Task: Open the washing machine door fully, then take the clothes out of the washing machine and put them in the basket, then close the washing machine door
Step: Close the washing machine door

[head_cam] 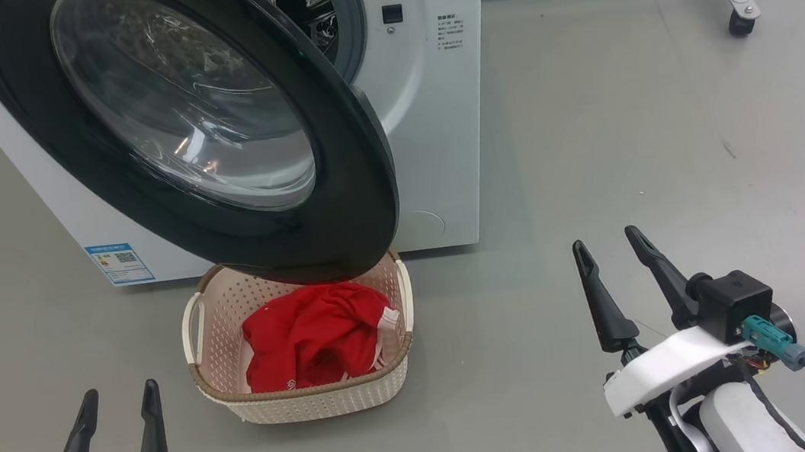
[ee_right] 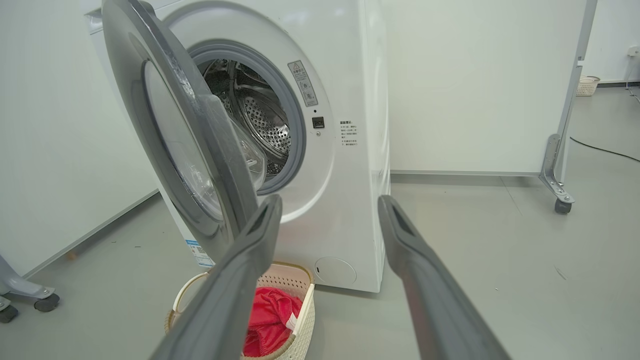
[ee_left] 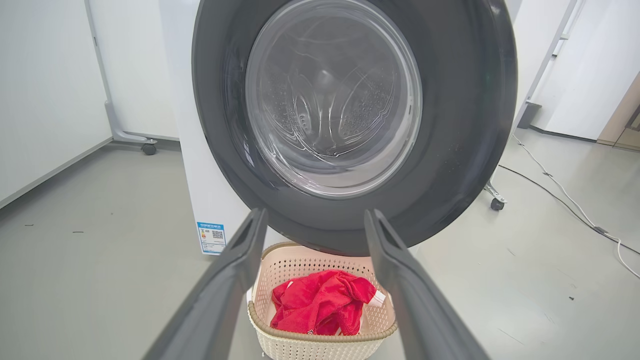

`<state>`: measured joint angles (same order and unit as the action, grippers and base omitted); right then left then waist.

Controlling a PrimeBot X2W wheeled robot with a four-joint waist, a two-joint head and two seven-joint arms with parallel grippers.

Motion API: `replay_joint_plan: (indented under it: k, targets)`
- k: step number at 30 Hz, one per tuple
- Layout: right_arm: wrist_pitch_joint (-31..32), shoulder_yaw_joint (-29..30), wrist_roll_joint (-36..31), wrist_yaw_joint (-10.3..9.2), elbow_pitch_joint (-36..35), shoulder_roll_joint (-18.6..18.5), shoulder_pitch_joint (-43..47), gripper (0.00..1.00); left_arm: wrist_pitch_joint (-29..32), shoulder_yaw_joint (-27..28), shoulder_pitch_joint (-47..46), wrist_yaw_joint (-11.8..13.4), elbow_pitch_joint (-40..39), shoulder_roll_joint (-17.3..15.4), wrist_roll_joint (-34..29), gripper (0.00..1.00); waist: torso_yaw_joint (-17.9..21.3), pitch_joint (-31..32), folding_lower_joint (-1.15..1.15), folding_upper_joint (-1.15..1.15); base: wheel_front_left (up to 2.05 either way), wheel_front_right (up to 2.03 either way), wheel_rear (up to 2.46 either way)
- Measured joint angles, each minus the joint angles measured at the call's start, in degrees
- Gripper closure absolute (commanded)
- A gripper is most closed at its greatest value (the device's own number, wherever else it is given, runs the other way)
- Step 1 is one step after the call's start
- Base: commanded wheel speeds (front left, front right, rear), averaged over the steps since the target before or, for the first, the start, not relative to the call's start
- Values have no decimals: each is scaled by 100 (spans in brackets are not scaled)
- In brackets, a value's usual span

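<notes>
The white washing machine [head_cam: 425,100] [ee_right: 350,150] stands ahead with its black-rimmed glass door [head_cam: 205,120] [ee_left: 350,110] [ee_right: 185,145] swung partly out over the basket. The red clothes [head_cam: 316,336] [ee_left: 320,302] [ee_right: 267,320] lie in the cream basket [head_cam: 316,401] [ee_left: 320,345] [ee_right: 302,310] on the floor under the door. In the right wrist view the steel drum [ee_right: 260,120] looks bare. My left gripper [head_cam: 120,395] [ee_left: 315,220] is open at the lower left, short of the basket. My right gripper [head_cam: 608,239] [ee_right: 330,205] is open to the basket's right.
Grey floor [head_cam: 631,152] lies open to the right of the machine. A white panel on a caster leg [head_cam: 740,23] [ee_right: 562,205] stands at the back right. A cable [ee_left: 565,195] runs across the floor in the left wrist view, where another caster [ee_left: 148,148] shows.
</notes>
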<state>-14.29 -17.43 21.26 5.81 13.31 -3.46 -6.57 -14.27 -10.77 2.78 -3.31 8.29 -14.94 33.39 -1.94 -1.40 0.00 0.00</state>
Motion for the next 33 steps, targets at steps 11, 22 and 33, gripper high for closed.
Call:
replay_joint_plan:
  k: [11, 22, 33]
  targets:
    - [0, 15, -31, 0, 0, 5, 0, 0, 0, 114, 17, -1, -96, 115, -115, 0, 31, -39, 0, 0, 0, 0, 0]
    - [0, 433, -49, -307, -30, 24, 0, 0, 0, 177, 19, -3, -94, 190, -270, 0, 38, -38, 0, 0, 0, 0, 0]
    - [0, 417, -51, -396, -30, 31, 1, 0, -1, 301, 19, -8, -89, 300, -334, 0, 31, -35, 0, 0, 0, 0, 0]
